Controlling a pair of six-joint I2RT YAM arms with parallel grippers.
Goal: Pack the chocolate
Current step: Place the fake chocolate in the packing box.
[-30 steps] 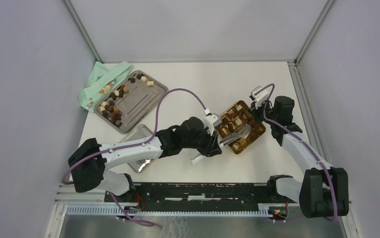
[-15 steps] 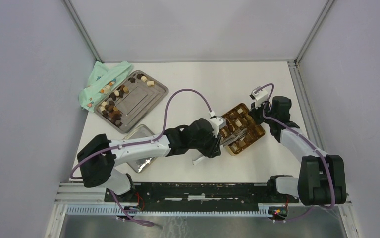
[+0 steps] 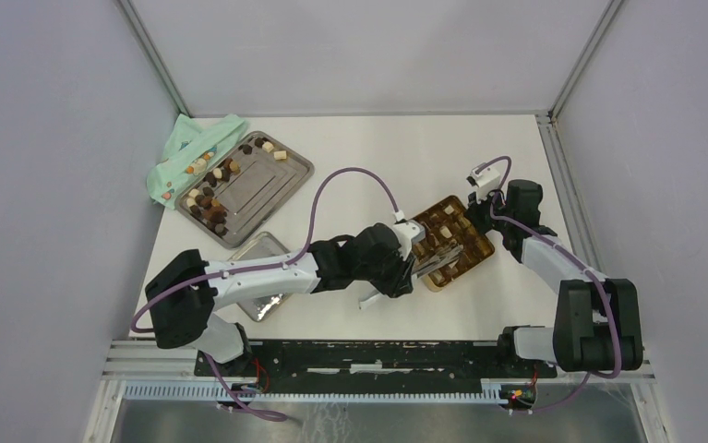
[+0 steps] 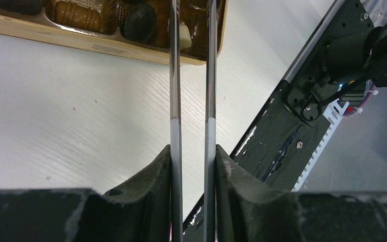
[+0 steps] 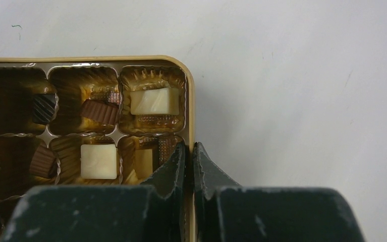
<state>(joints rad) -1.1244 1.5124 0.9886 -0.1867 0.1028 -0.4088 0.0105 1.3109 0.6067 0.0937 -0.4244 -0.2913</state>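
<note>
Behind right tool [image 5: 189,151], part of tin [image 5: 191,101]

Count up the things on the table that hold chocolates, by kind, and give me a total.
Metal trays: 1 (large metal tray)
Gold tin: 1
Total: 2
</note>
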